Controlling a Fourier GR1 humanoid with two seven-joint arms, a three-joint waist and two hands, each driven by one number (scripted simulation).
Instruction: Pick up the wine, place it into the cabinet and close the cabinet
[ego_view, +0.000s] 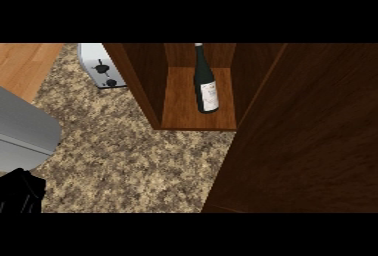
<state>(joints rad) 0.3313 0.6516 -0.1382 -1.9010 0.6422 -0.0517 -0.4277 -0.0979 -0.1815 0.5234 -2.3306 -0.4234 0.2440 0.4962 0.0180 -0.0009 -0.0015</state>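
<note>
1. The wine bottle is inside the cabinet, on its lighter wooden bottom panel and between the two dark side walls.
2. The bottle is dark glass with a pale label on its lower body. Its base is near the panel's front edge and its neck points toward the back of the compartment. From this steep angle I cannot tell whether it stands upright or lies flat.
3. The bottle is nearer the right wall than the left and appears to touch neither.
4. The cabinet door is open. It is a broad dark-brown panel that fills the right side of the head view, from the cabinet's right edge down to the lower border.
5. The cabinet sits on the speckled stone table.
6. A silver toaster stands on the table just left of the cabinet.
7. A strip of wooden floor shows beyond the table's edge at upper left.
8. A grey forearm comes in along the left edge and ends in the black left robot hand at the lower-left corner, well apart from the cabinet. I cannot tell whether it is spread or closed.
</note>
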